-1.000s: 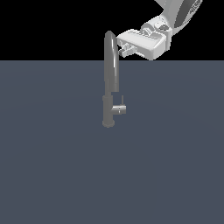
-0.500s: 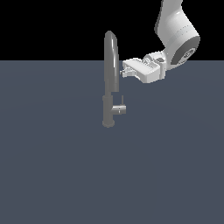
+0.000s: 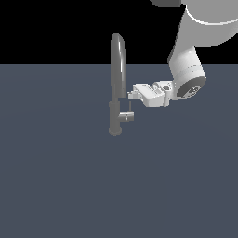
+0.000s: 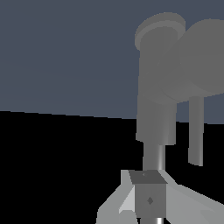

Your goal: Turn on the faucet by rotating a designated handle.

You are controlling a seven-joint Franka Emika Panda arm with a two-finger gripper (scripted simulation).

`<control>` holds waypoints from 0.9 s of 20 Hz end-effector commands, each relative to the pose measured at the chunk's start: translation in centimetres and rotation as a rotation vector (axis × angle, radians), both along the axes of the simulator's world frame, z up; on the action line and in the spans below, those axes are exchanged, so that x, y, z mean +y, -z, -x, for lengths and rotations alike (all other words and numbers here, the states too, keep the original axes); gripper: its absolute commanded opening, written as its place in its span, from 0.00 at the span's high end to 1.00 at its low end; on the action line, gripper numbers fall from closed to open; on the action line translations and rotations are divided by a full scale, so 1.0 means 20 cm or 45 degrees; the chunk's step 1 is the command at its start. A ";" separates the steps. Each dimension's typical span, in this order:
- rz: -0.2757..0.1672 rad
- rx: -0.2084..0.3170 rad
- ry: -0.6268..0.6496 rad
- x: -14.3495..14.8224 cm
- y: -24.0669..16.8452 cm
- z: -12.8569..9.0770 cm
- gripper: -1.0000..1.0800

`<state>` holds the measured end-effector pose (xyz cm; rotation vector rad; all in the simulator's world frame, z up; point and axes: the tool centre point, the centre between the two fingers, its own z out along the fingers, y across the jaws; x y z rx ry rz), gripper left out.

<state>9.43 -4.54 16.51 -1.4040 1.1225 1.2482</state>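
The faucet point(image 3: 115, 104) is a tall grey tap standing on the dark floor, with an arched spout rising to its top. The handle point(image 3: 125, 116) is a short stub sticking out toward the exterior view's right, with a thin pin lever point(image 3: 130, 106) standing up at its end. My gripper point(image 3: 131, 94) points at the faucet body from the exterior view's right. It sits just above the pin, close to the spout, and its fingers look shut and empty. In the wrist view the faucet point(image 4: 155, 109) and the handle point(image 4: 204, 61) with its pin point(image 4: 196, 133) loom beyond my fingertips point(image 4: 148, 199).
The white arm point(image 3: 188, 69) comes down from the upper part of the exterior view's right. The flat dark grey floor point(image 3: 69, 186) spreads around the faucet.
My gripper has come down beside the spout and a little toward the faucet, from level with the spout's top to just above the handle's pin. The faucet and handle have not moved.
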 end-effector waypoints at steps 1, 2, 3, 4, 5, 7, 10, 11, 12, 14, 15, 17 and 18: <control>-0.035 0.037 0.034 0.01 0.06 -0.01 1.00; -0.045 0.049 0.045 0.01 0.08 -0.01 1.00; -0.054 0.059 0.054 0.01 0.10 -0.02 1.00; -0.062 0.068 0.061 0.01 0.11 -0.02 1.00; -0.068 0.075 0.067 0.02 0.13 -0.02 1.00; -0.076 0.083 0.075 0.02 0.14 -0.02 1.00; -0.076 0.083 0.075 0.02 0.14 -0.02 1.00; -0.074 0.081 0.073 0.02 0.14 -0.02 1.00; -0.073 0.080 0.072 0.02 0.14 -0.02 1.00; -0.073 0.080 0.072 0.02 0.14 -0.02 1.00; -0.073 0.080 0.072 0.02 0.14 -0.02 1.00; -0.073 0.080 0.072 0.02 0.13 -0.01 1.00; -0.073 0.080 0.072 0.02 0.13 0.00 1.00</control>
